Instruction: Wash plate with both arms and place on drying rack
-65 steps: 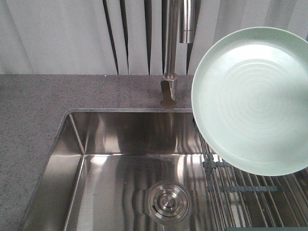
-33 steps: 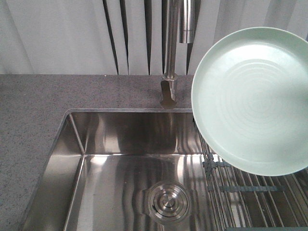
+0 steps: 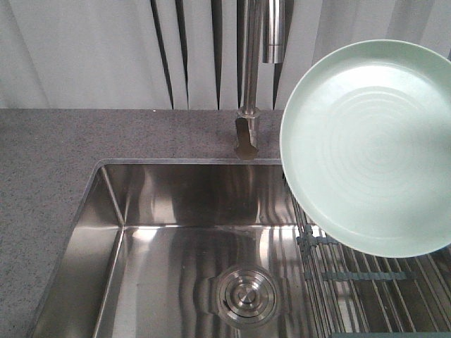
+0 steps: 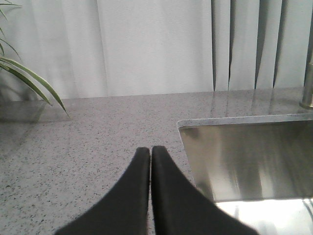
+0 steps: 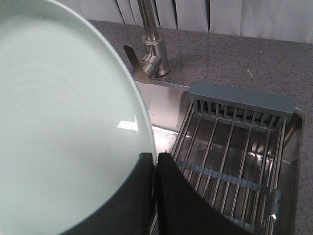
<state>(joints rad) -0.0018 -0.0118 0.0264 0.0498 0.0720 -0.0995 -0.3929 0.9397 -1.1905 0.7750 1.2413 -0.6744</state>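
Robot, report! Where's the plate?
Right gripper shut on round pale-green plate, not yet on steel-wire drying rack. Left gripper shut, empty. Steel tap beside plate.

Drying rack [image 3: 352,276] seated in sink [image 3: 176,197] at 3 o'clock side; faucet [image 3: 248,134] mounted on counter [image 3: 49,176] at 12 o'clock; plate [image 3: 366,148] held above rack.

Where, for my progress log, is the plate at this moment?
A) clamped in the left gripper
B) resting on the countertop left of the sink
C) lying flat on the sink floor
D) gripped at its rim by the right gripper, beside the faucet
D: the right wrist view shows the right gripper closed on the rim of the plate next to the faucet, while the left gripper is shut on nothing.
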